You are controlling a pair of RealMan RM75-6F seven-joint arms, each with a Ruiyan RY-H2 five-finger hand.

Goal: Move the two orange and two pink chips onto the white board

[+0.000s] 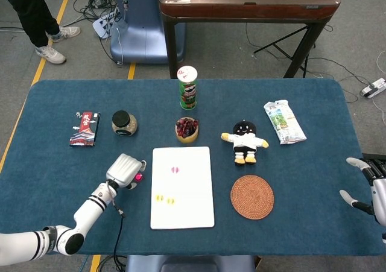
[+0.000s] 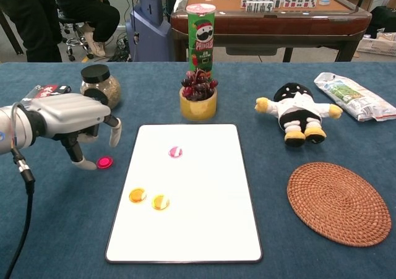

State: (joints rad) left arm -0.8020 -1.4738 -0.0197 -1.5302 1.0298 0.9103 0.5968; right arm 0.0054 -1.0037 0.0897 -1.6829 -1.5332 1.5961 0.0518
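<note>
**One pink chip left beside the board**

Two orange chips (image 2: 148, 198) and one pink chip (image 2: 175, 151) already lie on the white board (image 2: 204, 229). The last pink chip (image 2: 104, 163) sits on the counter (image 2: 55, 229), just off the board's left edge. The left robot hand (image 2: 77, 121) hangs over that chip with fingers curled down and apart, holding nothing; one fingertip is close beside the chip, and contact cannot be confirmed. The right robot hand (image 1: 368, 184) is well away to the board's right, fingers spread and empty.

The chip looks flat and thin, so the likely trouble is a failed pinch: fingertips could slide over it on the soft cloth or flick it further from the board. A sweeping motion across the board could also knock the chips already placed.

Behind the board's far edge stands a green can (image 2: 201, 34) reading "Pringles". Other packaging nearby is too small to read.
</note>
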